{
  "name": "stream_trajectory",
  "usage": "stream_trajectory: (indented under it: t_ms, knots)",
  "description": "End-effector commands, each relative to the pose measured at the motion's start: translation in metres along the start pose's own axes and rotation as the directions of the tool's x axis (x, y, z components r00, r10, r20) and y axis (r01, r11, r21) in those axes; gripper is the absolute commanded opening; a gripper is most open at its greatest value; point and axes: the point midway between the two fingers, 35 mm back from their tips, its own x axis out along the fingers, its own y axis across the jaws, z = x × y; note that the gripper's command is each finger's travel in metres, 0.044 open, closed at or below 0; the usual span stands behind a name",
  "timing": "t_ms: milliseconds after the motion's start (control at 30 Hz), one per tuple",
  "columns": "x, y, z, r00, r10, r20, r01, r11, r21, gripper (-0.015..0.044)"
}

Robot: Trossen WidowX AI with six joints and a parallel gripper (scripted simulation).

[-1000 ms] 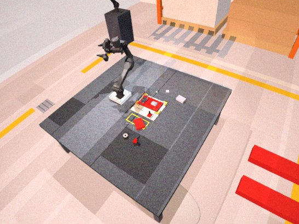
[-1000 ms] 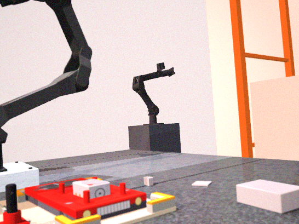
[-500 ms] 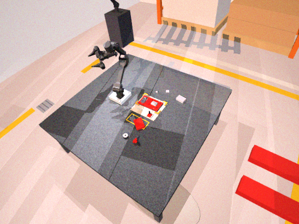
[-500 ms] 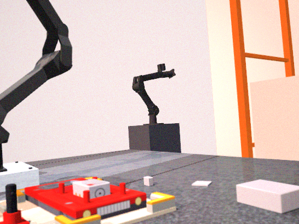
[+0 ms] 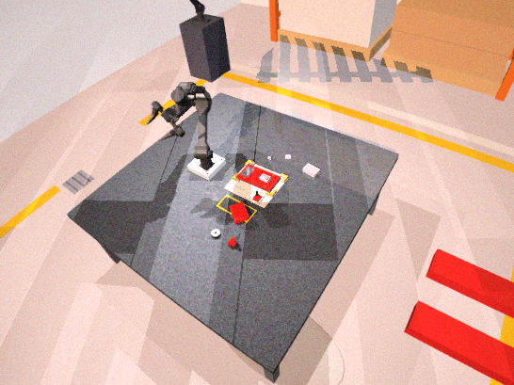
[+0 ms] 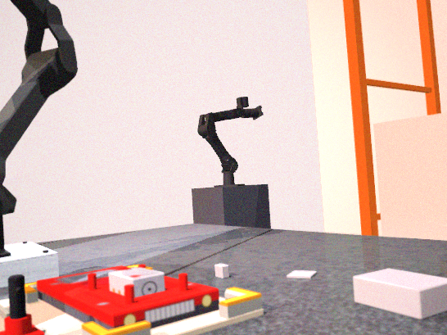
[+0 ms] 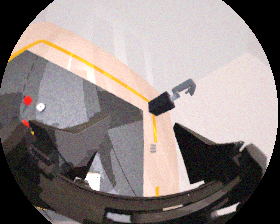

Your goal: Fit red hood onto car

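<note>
The red hood (image 5: 239,213) lies on the table, turned askew across the yellow outlined rectangle (image 5: 222,200). Its corner holes cannot be made out. The red chassis (image 5: 247,176) (image 6: 74,293) sits in the jig (image 5: 233,188) (image 6: 245,297) with the white engine block (image 5: 265,177) (image 6: 137,281) on its deck. Three red pegs show clearly around the engine in the exterior view; the fourth is not clear. My gripper (image 5: 155,131) (image 7: 143,122) is open and empty, raised high beyond the arm's base, far from hood and chassis. It is out of frame in the exterior view.
A white ring (image 5: 215,232) (image 7: 40,107) and a small red part (image 5: 232,242) (image 7: 27,100) lie in front of the hood. A red-and-black post (image 5: 257,197) (image 6: 17,304) stands on the jig. A pale block (image 5: 311,169) (image 6: 393,291) and two smaller pale pieces lie beyond the jig.
</note>
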Motion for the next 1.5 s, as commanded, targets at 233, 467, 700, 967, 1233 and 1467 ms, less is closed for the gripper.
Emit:
stream_trajectory:
  t_ms: [233,467,700,967,1233,1467]
  knots:
    - [0.03,0.112,0.034,0.948,0.312,-0.058,-0.316,0.943,-0.107,0.044]
    - [0.033,0.177,0.039,0.882,0.459,-0.111,-0.471,0.872,-0.136,0.044]
    - [0.027,0.253,0.032,0.781,0.581,-0.229,-0.621,0.763,-0.179,0.044]
    - [0.009,0.336,0.005,0.643,0.658,-0.392,-0.758,0.622,-0.197,0.044]
    - [-0.018,0.409,-0.038,0.499,0.657,-0.565,-0.853,0.489,-0.184,0.044]
    - [-0.039,0.451,-0.076,0.405,0.614,-0.678,-0.896,0.414,-0.16,0.044]
